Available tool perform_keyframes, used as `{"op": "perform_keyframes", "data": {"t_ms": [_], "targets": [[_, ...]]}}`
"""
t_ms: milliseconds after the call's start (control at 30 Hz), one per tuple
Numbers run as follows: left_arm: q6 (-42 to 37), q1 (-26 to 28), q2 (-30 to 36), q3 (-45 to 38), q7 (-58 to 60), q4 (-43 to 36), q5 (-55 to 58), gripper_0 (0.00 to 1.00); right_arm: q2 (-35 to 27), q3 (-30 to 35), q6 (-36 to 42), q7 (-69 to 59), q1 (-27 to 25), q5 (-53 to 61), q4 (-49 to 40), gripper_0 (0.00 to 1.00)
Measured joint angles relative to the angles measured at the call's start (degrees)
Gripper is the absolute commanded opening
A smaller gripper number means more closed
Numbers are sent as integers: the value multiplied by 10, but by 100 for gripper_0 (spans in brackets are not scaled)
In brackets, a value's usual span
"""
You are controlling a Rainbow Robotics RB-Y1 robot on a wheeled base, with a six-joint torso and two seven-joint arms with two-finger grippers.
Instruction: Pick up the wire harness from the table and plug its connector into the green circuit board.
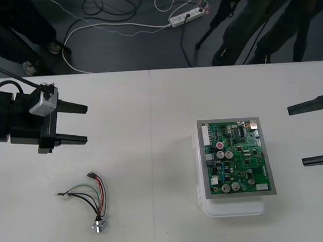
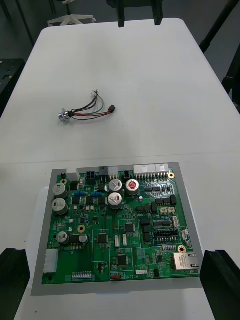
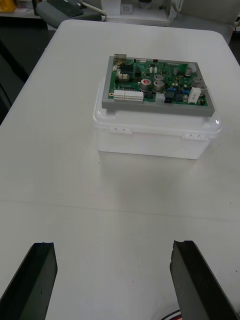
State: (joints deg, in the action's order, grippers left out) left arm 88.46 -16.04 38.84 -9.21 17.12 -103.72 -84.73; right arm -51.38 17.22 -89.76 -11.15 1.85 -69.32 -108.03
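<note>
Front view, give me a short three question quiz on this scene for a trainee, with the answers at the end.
1. True or false: the plug of the wire harness is seated in the green circuit board.
2. Which gripper is nearer the harness? A. left gripper; B. right gripper.
3. Fill in: the board sits on a white ____.
Key: 1. False; the harness lies loose on the table, apart from the board. 2. A. 3. base.
</note>
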Motion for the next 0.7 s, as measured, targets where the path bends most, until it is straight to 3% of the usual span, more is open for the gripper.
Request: {"op": "perform_keyframes", "data": {"t_ms": [700], "targets": [[1, 19, -23, 14, 0, 6, 7, 67, 0, 0, 0, 0, 0, 0, 0, 100]]}}
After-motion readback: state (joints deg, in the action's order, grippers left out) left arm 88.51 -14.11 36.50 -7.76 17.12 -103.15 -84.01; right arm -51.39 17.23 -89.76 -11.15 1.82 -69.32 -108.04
